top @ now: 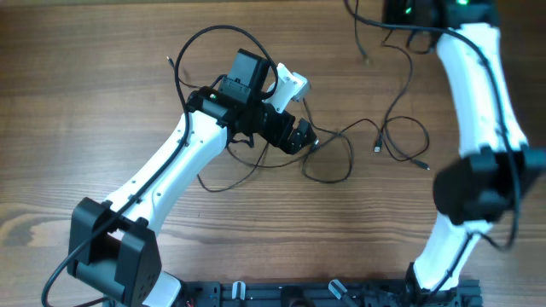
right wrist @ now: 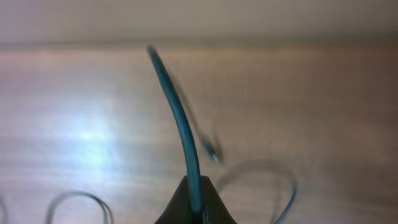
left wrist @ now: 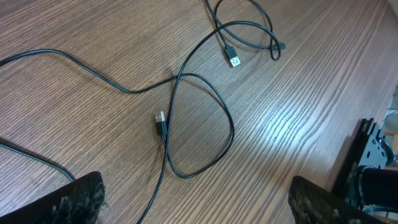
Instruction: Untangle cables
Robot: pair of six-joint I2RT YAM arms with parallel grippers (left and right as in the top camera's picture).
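Observation:
Several thin black cables lie looped on the wooden table, with a loop in the middle and another loop to its right. My left gripper is open and empty, well above the middle loop. In the left wrist view its jaws straddle a cable loop. A USB plug lies on that loop, and a second plug lies farther off. My right gripper at the top edge is shut on a cable and holds it above the table. That cable hangs down towards the loops.
A long cable arcs behind the left arm and runs under it. A black frame stands at the table's right edge in the left wrist view. Bare wood lies to the left.

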